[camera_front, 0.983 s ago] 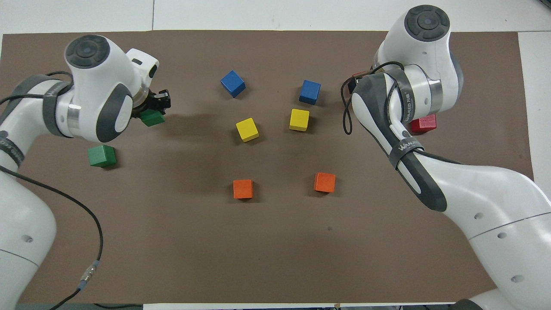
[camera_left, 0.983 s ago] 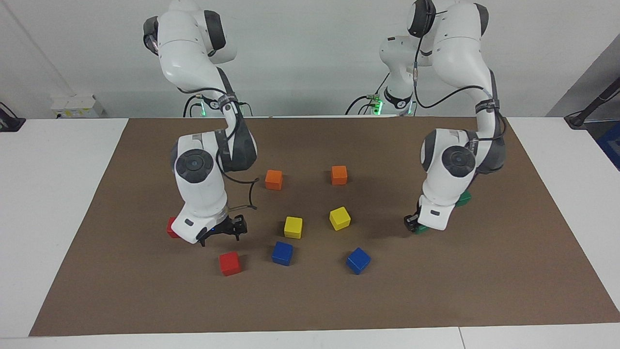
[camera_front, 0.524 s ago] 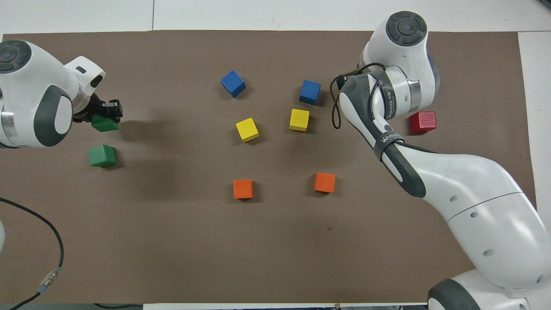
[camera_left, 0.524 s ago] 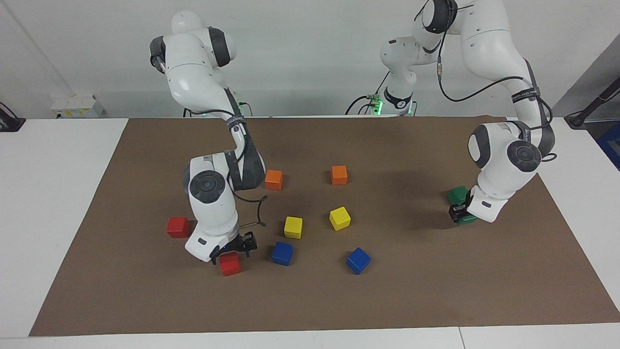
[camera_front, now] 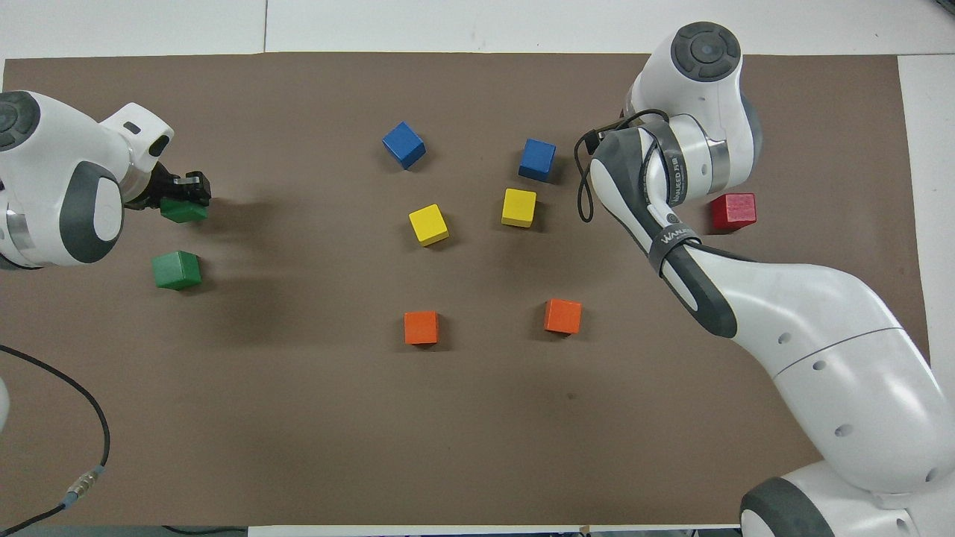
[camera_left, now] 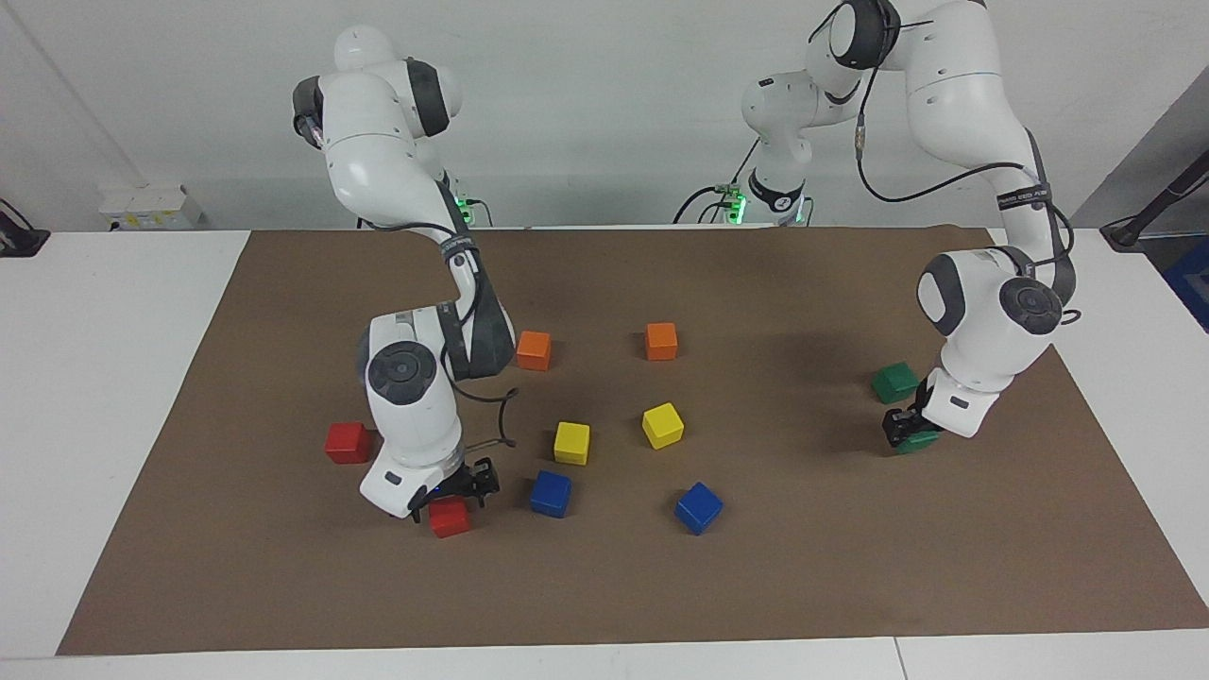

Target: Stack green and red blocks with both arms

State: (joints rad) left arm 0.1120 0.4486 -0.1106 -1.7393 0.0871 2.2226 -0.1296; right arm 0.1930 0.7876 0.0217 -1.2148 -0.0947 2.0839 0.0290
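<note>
- Brown matting [camera_left: 604,586] covers your white desk [camera_left: 104,378].
- Your left gripper [camera_left: 909,436] is clamped on a small dark green painted cube [camera_left: 918,441] near the left arm's end; its twin [camera_left: 894,382] sits just beside it.
- Your right gripper [camera_left: 451,493], fingers spread, straddles a bright red painted cube [camera_left: 451,518]; another red cube [camera_left: 348,442] lies near.
</note>
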